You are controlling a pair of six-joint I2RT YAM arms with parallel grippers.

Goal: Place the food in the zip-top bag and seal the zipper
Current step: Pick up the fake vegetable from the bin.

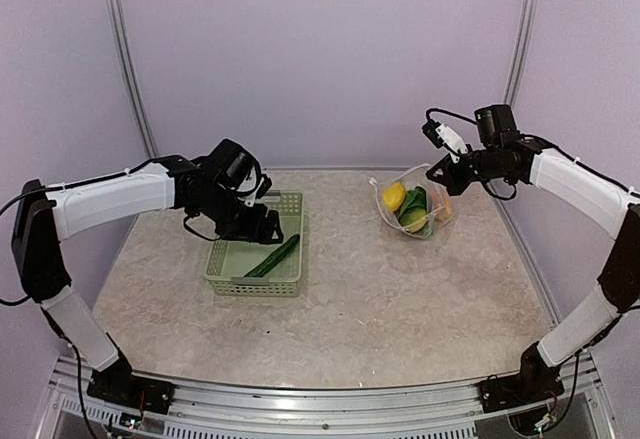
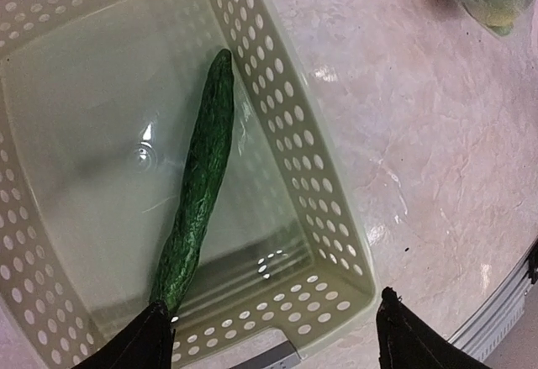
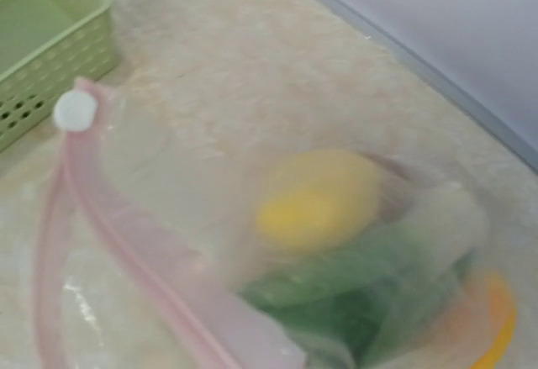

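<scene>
A long dark green cucumber point(image 2: 202, 184) lies slantwise in the pale green basket point(image 2: 336, 243). My left gripper point(image 2: 269, 344) hangs open just above the basket's near end, one fingertip point(image 2: 139, 340) by the cucumber's tip; it grips nothing. From above, that gripper point(image 1: 262, 227) is over the basket point(image 1: 240, 281) beside the cucumber point(image 1: 275, 256). The clear zip-top bag point(image 1: 432, 221) stands at the back right with a yellow lemon point(image 1: 394, 196) and green pieces point(image 1: 413, 211) inside. My right gripper point(image 1: 441, 173) is shut on the bag's upper edge. The pale pink zipper point(image 3: 126, 243) with its white slider point(image 3: 76, 110) crosses the blurred right wrist view.
A metal rail runs along the table's near edge point(image 1: 320, 391). Purple walls and two upright poles point(image 1: 128, 59) close in the back. Marble-patterned tabletop point(image 1: 370, 309) lies between basket and bag. An orange piece point(image 3: 498, 310) shows through the bag's lower corner.
</scene>
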